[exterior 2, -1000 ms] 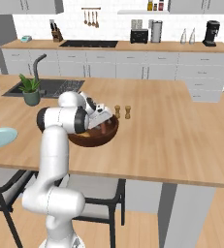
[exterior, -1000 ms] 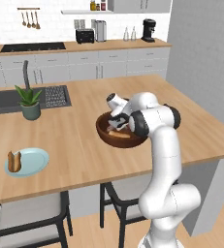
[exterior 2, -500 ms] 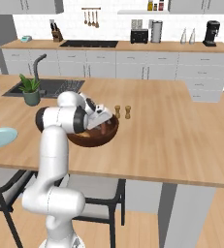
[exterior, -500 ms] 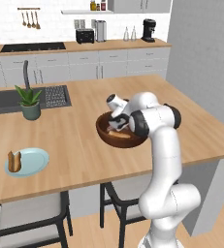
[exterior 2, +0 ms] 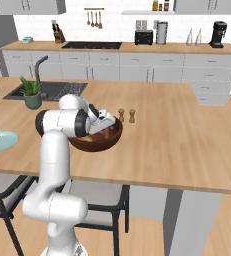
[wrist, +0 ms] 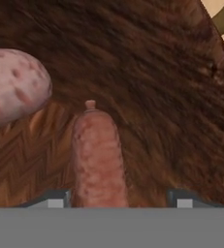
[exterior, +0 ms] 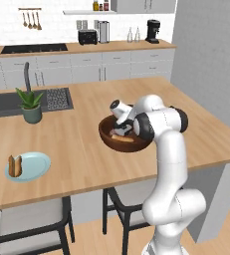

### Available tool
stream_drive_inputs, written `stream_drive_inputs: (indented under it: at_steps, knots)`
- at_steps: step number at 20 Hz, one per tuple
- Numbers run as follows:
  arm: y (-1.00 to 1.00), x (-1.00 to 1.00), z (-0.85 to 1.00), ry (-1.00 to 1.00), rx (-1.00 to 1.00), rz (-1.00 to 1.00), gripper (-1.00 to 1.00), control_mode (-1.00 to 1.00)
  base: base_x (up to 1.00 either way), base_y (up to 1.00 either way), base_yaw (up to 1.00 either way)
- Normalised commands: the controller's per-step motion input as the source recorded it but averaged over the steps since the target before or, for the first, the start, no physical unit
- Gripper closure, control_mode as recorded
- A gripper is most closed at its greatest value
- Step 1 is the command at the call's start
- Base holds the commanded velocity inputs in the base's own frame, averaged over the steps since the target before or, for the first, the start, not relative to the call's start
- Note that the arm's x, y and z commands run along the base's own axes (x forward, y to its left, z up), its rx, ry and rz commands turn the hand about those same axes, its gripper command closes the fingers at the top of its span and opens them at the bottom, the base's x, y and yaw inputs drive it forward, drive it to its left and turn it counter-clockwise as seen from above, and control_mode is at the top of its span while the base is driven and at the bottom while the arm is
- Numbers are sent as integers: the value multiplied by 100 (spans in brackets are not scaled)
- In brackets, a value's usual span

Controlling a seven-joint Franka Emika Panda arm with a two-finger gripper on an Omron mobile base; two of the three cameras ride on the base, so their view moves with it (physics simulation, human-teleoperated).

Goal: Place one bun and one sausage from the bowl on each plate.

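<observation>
Reddish-brown sausage [wrist: 98,157] lies in the glossy dark wooden bowl [exterior: 108,135], between my end effector's [wrist: 118,198] spread fingertips. Arm barely moved since a second ago: descent done, closing is next. Pale-blue plate [exterior: 39,168] sits left of the bowl.

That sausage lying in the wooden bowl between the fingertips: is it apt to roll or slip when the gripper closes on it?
The sausage is a smooth round cylinder, so it probably rolls if nudged sideways. It lies lengthwise between the open gripper, so a pinch across it seems likely to hold. The bowl curves, which may let it slide.

Glossy dark wooden bowl [wrist: 147,72] holds a matt, mottled sausage [wrist: 98,155].
</observation>
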Motion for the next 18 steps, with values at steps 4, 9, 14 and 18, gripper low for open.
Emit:
stream_drive_inputs:
  at_steps: [4, 9, 14, 18]
  knots:
    - [0, 0, -54, 0, 0, 0, 100, -100, 0, 0, 0]
    - [0, -5, -64, 0, 0, 0, 100, -100, 0, 0, 0]
    - [1, -2, -16, 0, 0, 0, 100, -100, 0, 0, 0]
    - [0, -38, 78, -3, 16, 0, 100, -100, 0, 0, 0]
